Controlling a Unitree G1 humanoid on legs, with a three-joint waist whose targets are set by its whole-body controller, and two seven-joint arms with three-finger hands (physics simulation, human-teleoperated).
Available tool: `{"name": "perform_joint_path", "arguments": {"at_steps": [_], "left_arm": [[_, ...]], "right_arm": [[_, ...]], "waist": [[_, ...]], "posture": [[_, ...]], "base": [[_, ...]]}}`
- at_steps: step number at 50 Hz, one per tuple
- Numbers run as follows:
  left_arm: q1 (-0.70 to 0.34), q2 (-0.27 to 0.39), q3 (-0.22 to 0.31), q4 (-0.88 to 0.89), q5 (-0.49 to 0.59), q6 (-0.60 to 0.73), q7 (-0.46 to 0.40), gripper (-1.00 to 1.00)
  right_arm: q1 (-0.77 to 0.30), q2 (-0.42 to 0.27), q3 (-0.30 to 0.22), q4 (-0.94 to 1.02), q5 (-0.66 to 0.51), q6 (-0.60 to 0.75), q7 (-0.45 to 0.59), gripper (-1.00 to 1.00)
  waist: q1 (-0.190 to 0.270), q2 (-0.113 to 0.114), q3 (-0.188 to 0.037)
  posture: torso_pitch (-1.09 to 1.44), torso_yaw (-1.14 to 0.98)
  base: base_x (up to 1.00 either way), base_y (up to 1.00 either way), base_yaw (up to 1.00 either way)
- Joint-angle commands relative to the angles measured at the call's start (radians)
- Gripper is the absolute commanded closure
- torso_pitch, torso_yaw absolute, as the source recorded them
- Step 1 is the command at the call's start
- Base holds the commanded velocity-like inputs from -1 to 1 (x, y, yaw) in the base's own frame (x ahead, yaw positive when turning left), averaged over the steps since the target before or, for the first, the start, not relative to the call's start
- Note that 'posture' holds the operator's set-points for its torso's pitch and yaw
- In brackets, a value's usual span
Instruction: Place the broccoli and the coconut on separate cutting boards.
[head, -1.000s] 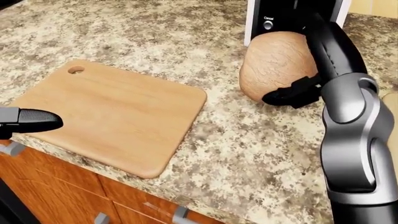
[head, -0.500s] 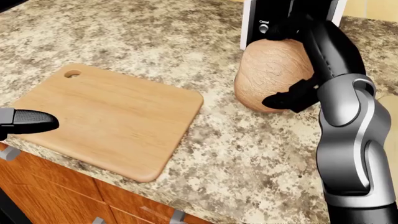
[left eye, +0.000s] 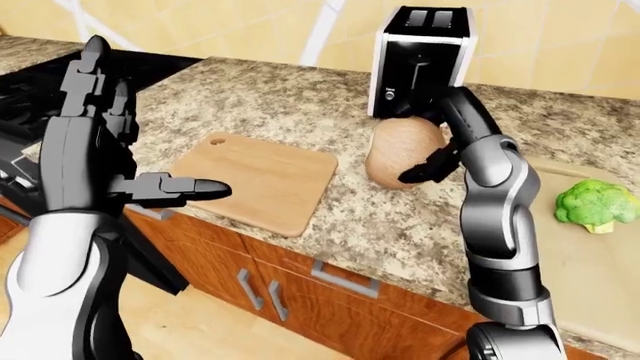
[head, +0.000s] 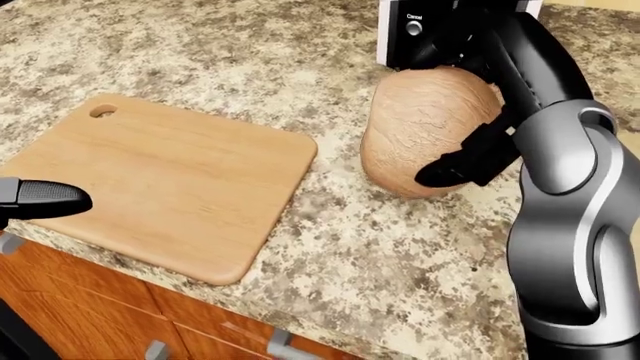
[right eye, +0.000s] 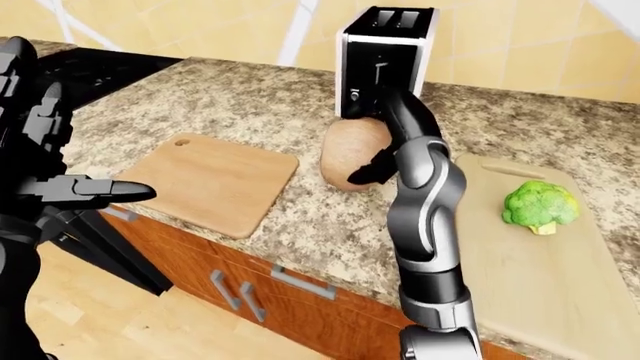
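At right of the right-eye view: broccoli (right eye: 539, 205) sits on the pale cutting board (right eye: 560, 285), upright, stalk down, nothing else on that board. Judged done for item 1 of 2.

Center of head view: coconut (head: 425, 129) is held up off the granite counter (head: 400, 255), just below the toaster (left eye: 420, 60), not on any board. Right hand (head: 470, 161) is wrapped around the coconut's right side; dark fingers (head: 450, 171) curl against the shell, so it reads as a partial grasp/cupping. Can't tell if the far-side fingers fully close; thumb side is hidden behind the coconut.

Left of head view: wooden cutting board (head: 170, 180) w/ hang hole at its upper left corner, bare, nothing on it. Near the coconut but apart, strip of counter between.

Left hand (left eye: 95, 142) is raised at left of the left-eye view, fingers spread, one finger pointing right, holding nothing, off the counter.

Status, approx half: broccoli placed, coconut not yet. Remaining, as judged: move the coconut left onto the wooden board, release.

Risk: round shell, one-sided grip, could drop and roll toward the counter edge.

Stove (left eye: 30, 97) at upper left, not involved.
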Motion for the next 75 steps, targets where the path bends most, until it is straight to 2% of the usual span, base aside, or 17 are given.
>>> {"name": "perform_joint_path", "arguments": {"at_steps": [1, 14, 21, 36, 46, 54, 75], "left_arm": [[-0.022, 0.012, 0.010, -0.022, 0.004, -0.030, 0.004, -1.00], [-0.020, 0.006, 0.004, -0.014, 0.012, -0.039, 0.004, -1.00], [-0.022, 0.005, 0.004, -0.012, 0.010, -0.039, 0.003, -1.00], [-0.024, 0.008, 0.002, -0.010, 0.010, -0.039, 0.003, -1.00], [-0.012, 0.005, 0.009, -0.013, 0.010, -0.047, -0.001, -1.00], [-0.010, 0.006, 0.011, -0.019, 0.007, -0.039, -0.004, -1.00], [-0.021, 0.014, 0.014, -0.029, 0.000, -0.019, -0.005, -1.00]], "right_arm": [[-0.027, 0.002, -0.008, -0.041, -0.014, -0.014, -0.001, 0.38], [-0.103, 0.020, 0.010, -0.109, -0.072, 0.034, 0.088, 0.48], [-0.152, 0.030, 0.015, -0.106, -0.091, 0.039, 0.114, 0.49], [-0.252, 0.068, 0.043, -0.091, -0.124, 0.050, 0.161, 0.51], [-0.322, 0.135, 0.070, 0.046, -0.089, -0.005, 0.090, 0.52], [-0.402, 0.146, 0.070, 0.175, -0.037, -0.047, 0.030, 0.54], [-0.460, 0.174, 0.084, 0.370, 0.040, -0.128, -0.090, 0.55]], "waist": [[0.002, 0.010, -0.016], [-0.004, 0.023, -0.010], [-0.006, 0.034, -0.009], [-0.013, 0.044, -0.008], [-0.015, 0.046, -0.011], [-0.005, 0.042, -0.012], [0.070, 0.037, -0.014]], "posture": [[0.00, 0.47], [0.00, 0.47], [0.00, 0.47], [0.00, 0.47], [0.00, 0.47], [0.00, 0.49], [0.00, 0.59]], "base": [[0.00, 0.00, 0.00], [0.00, 0.00, 0.00], [0.00, 0.00, 0.00], [0.00, 0.00, 0.00], [0.00, 0.00, 0.00], [0.00, 0.00, 0.00], [0.00, 0.00, 0.00]]}}
